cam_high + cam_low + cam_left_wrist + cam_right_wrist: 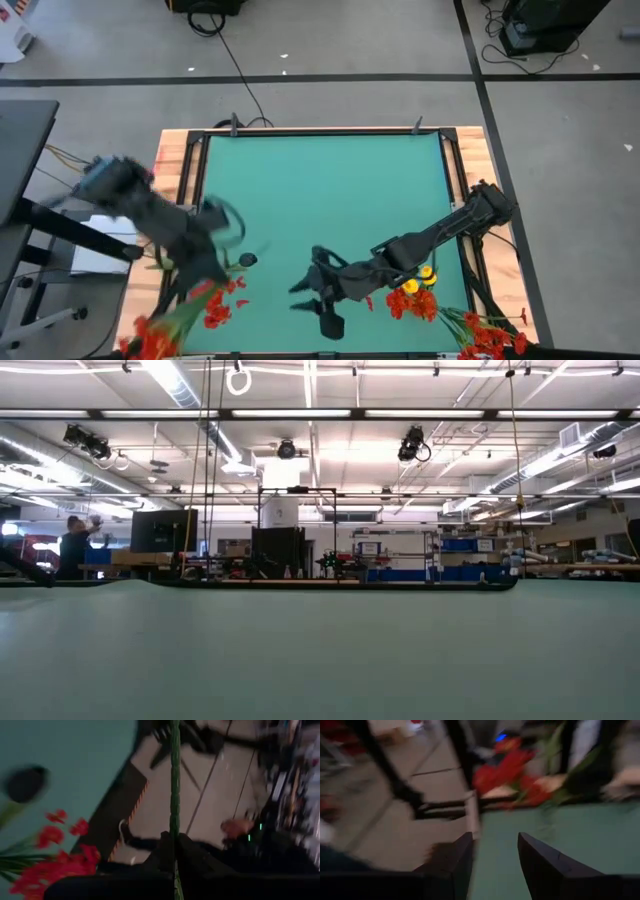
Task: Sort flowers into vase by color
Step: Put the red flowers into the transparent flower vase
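Observation:
My left gripper [205,272] is over the table's near left corner and shut on a thin green flower stalk [174,795]. Red blooms [215,305] with green leaves lie just near of it, and more red blooms [150,340] reach over the near edge. In the left wrist view the red blooms [55,862] show beside the fingers. My right gripper [318,292] hovers open over the mat near the near edge, holding nothing; its wrist view shows the gap [495,865]. Yellow heads [422,280] and red blooms [410,302] lie beside the right arm. No vase shows plainly. My left gripper pinches the green stalk between its two fingers [174,851]. The stalk runs straight on past the fingertips, in line with the fingers. Which end of the stalk it has, and where the bloom is, cannot be told.
A small dark round thing [247,260] sits on the mat beside my left gripper. Another red bunch [490,338] lies at the near right corner. The far half of the green mat [320,180] holds nothing. Wooden rails [175,160] border the table.

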Available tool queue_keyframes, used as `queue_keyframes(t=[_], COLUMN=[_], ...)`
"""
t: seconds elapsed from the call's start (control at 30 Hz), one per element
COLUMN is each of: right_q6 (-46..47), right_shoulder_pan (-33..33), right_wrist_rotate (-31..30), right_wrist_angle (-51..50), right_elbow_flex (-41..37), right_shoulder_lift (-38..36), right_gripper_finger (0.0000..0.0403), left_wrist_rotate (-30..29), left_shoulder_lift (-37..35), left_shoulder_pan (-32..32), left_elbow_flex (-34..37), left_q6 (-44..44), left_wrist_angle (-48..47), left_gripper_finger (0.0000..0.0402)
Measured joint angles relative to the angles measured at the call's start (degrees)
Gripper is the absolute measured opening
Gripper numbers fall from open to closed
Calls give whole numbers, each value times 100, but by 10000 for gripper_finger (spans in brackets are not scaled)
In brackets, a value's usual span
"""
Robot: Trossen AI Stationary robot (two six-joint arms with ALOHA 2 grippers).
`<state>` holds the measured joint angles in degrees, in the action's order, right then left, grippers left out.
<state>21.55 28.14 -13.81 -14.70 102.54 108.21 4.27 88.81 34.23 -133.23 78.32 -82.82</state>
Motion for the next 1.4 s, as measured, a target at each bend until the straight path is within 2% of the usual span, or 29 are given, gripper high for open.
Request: queue_keyframes(t=[0.1, 0.17, 0.23, 0.3, 0.4, 0.47, 0.57, 0.67, 0.8, 1.0, 1.1, 1.23, 1.4], right_q6=[-854, -1678, -2691, -3983, -5879, -6882, -8111, -8941, -9678, -10016, -10237, -10436, -10562], right_shoulder_pan=[55, 83, 71, -14, -300, -555, -930, -1245, -1490, -1639, -1673, -1721, -1837], right_wrist_rotate=[-942, -1818, -2623, -3140, -3282, -3312, -3519, -3479, -3454, -3675, -3805, -4136, -4237], right_wrist_angle=[14, 90, 252, 564, 1256, 1839, 2639, 3053, 3074, 2752, 2757, 2749, 2857], right_elbow_flex=[0, 2, 2, 2, 2, 2, 4, 4, 4, 4, 4, 2, 7], right_shoulder_lift=[-178, -277, -323, -332, -332, -294, -240, -239, -239, -234, -234, -234, -245], right_gripper_finger=[165, 165, 165, 167, 172, 176, 182, 189, 193, 191, 177, 126, 26], left_wrist_rotate=[143, 309, 500, 724, 1117, 1582, 2363, 3064, 3294, 3777, 3874, 3860, 3856], left_shoulder_lift=[-276, -407, -501, -576, -624, -608, -481, -309, -16, 343, 459, 515, 545], left_shoulder_pan=[-631, -1097, -1568, -2062, -2788, -3214, -3747, -4217, -4671, -5132, -5332, -5596, -5784], left_elbow_flex=[0, -2, 0, 0, 0, 0, 0, 2, 4, 6, 4, 7, 7], left_q6=[-74, -221, -420, -761, -1264, -1569, -2022, -2445, -2891, -3148, -3258, -3267, -3196], left_wrist_angle=[-237, -364, -475, -445, -437, -440, -457, -547, -464, -31, 79, 195, 551], left_gripper_finger=[8, 8, 8, 8, 9, 9, 9, 9, 9, 9, 9, 9, 9])
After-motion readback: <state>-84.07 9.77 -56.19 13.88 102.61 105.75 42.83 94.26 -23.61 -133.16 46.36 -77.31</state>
